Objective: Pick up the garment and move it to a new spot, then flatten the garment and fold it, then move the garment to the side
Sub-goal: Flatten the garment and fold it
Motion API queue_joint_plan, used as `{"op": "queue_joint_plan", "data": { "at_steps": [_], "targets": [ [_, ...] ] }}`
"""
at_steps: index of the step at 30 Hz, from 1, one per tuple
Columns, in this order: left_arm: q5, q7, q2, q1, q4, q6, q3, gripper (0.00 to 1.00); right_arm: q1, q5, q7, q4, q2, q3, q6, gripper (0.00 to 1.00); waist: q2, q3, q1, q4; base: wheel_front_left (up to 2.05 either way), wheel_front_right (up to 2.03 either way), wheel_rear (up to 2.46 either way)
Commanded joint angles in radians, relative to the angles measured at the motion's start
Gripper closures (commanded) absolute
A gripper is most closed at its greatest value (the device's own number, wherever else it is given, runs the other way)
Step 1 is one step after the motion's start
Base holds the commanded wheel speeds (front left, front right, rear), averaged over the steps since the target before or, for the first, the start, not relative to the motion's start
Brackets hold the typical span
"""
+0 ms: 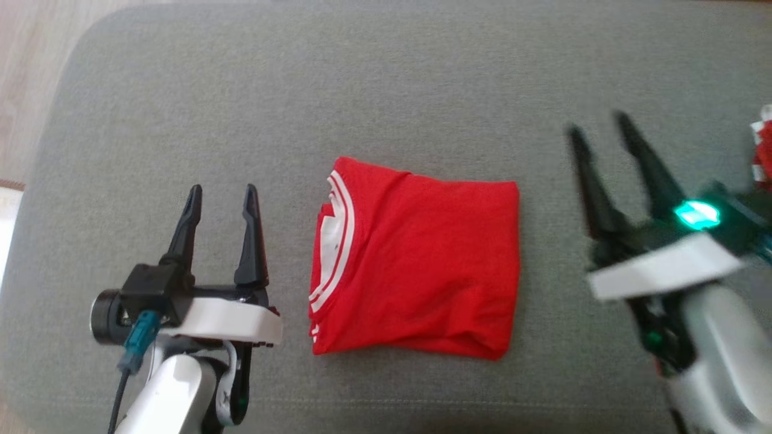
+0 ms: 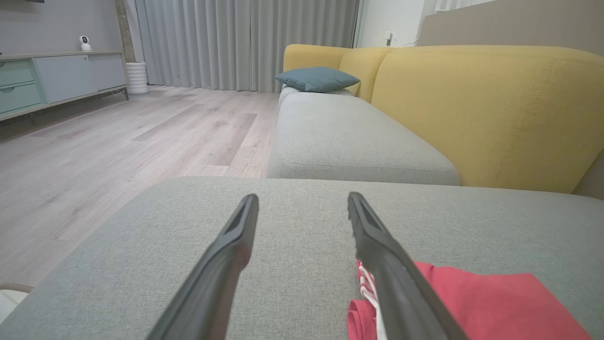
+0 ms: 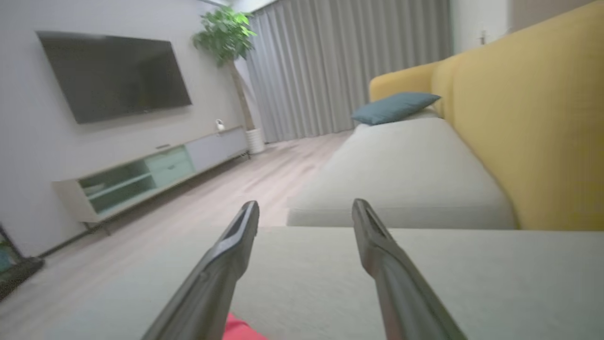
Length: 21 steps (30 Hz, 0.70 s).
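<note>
1. As the folded red garment (image 1: 416, 265) lies mid-ottoman (image 1: 386, 90), the left gripper (image 1: 222, 191) and right gripper (image 1: 597, 123) flank it, both spread and empty.
2. Folding looks done; moving it aside needs a grasp.

**Grey cushion, one folded garment**

I see a wide grey upholstered cushion (image 1: 386, 90) carrying the work. The red garment (image 1: 422, 265) lies folded flat near its middle, with the white-striped collar toward the left. A red-and-white bit of cloth (image 1: 765, 150) sits at the right edge.
</note>
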State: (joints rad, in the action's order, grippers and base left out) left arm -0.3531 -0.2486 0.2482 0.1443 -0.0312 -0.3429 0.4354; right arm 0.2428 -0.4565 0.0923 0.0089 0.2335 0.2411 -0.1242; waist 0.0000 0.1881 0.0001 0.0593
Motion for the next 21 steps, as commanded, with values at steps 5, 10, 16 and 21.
{"op": "queue_joint_plan", "data": {
  "at_steps": [5, 10, 16, 21],
  "targets": [
    [0.01, 0.003, 0.038, 0.003, -0.033, -0.013, -0.051, 0.0, -0.137, 0.082, -0.049, -0.106, 0.014, -0.155, -0.007, 0.0, 0.0, -0.032, -0.0001, -0.028, 0.0, 0.0, 0.0],
    [0.006, 0.011, 0.054, -0.029, -0.031, -0.018, -0.054, 0.0, -0.241, 0.126, -0.095, -0.165, -0.005, -0.228, -0.007, 0.0, 0.0, -0.073, -0.0001, -0.05, 0.0, 0.0, 0.0],
    [-0.002, 0.028, 0.075, -0.08, -0.024, -0.019, -0.047, 0.0, -0.314, 0.16, -0.141, -0.2, -0.029, -0.242, -0.007, 0.0, 0.0, -0.125, -0.0001, -0.068, 0.0, 0.0, 0.0],
    [-0.007, 0.039, 0.083, -0.109, -0.024, -0.025, -0.045, 0.0, -0.343, 0.171, -0.161, -0.215, -0.037, -0.244, -0.007, 0.0, 0.0, -0.156, -0.0001, -0.075, 0.0, 0.0, 0.0]
  ]
}}
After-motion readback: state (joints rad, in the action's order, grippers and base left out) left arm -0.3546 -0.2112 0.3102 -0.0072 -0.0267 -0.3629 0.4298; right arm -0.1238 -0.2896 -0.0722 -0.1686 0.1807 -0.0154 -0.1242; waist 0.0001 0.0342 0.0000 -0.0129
